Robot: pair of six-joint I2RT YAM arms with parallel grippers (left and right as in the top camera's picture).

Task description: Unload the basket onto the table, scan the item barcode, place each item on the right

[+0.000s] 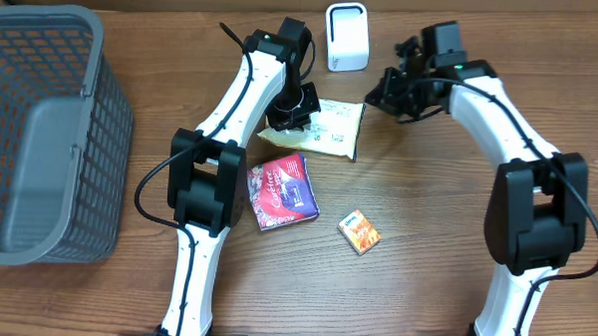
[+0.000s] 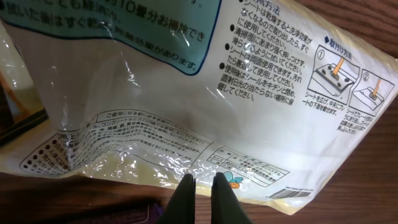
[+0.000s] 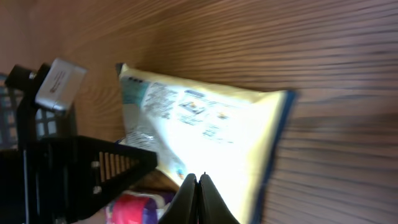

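Pale yellow glossy plastic packet (image 1: 328,129) is laid on the wooden table (image 1: 425,282), its edge right at the left gripper (image 2: 202,185) tips. Black Japanese print is seen all over it. Left one and right gripper (image 3: 199,180) are both pinched together.

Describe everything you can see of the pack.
The pack is a flat, glossy pale-yellow plastic pouch printed with Japanese text, a teal panel and small usage diagrams. It lies on the table near the white scanner, its left end crumpled. The left gripper, shut, is just over its edge there.
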